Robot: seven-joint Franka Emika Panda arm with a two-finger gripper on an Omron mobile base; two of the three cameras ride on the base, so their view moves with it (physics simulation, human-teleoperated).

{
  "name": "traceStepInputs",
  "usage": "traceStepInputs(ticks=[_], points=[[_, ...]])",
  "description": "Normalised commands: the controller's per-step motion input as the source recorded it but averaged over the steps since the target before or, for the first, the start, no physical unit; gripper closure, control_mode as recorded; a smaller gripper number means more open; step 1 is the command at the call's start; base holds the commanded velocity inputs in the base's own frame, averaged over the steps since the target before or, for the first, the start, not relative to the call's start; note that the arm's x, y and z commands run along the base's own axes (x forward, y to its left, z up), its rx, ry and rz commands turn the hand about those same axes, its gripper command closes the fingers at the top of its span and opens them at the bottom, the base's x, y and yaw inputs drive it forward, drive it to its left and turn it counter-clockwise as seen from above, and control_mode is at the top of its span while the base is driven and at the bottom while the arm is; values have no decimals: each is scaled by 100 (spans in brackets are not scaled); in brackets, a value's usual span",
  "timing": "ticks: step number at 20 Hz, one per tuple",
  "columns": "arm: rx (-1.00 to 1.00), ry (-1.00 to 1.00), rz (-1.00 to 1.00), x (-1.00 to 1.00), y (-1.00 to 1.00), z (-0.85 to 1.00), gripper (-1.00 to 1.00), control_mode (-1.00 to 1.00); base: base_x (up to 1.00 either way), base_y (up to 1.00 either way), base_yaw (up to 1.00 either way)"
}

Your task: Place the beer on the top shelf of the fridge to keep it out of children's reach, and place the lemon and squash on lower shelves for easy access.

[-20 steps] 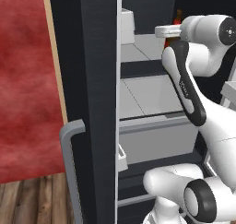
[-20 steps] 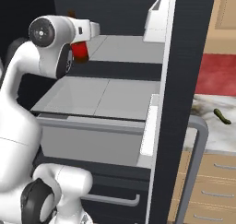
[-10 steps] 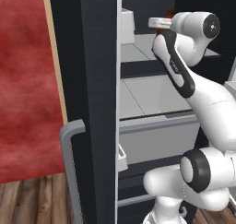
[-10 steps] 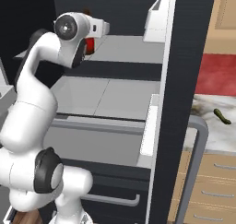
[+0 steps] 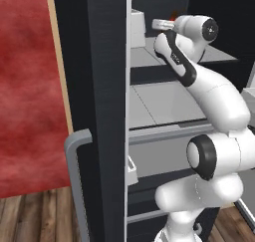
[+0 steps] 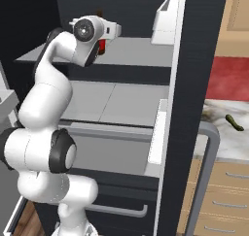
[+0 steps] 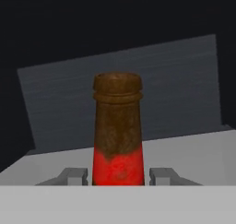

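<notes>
Clearly the tool [image 7: 118, 176] is clasping the beer [image 7: 117, 131]: in the hand view the two fingertips [image 7: 73, 176] are sitting tight on either side of the red label, with the brown neck rising between them. From the right base view the red of the bottle [image 6: 102, 45] is peeking out just under the arm's wrist, and it is hanging over the top shelf [image 6: 131, 53] of the fridge [image 6: 202, 60], near that shelf's middle. Whether the bottle's base is already touching the plate cannot be told (the wrist is hiding it). The squash [image 6: 234, 123] is lying well apart on the surface [image 6: 223, 138] outside the open door, beside the tan cupboards.

The placing step is looking unfinished, with the bottle still being carried along the shelf. The main risk is a release while the base is hovering above the plate or sitting tilted; a narrow bottle like this would likely topple and roll toward the shelf's front. A second risk is the fingers dragging the neck sideways on withdrawal, if the tool is backing out before spreading fully.
</notes>
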Motion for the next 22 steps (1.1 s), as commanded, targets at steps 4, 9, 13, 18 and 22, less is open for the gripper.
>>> traceStepInputs(ticks=[4,9,13,18,22], points=[[0,-3,1,47,11,-23,100,-100,0,0,0],[-2,-1,3,38,18,-23,100,-100,0,0,0],[-6,0,2,38,31,-17,100,-100,0,0,0],[-9,0,1,42,41,-8,100,-100,0,0,0],[-14,0,1,31,56,-11,-100,-100,0,0,0]])
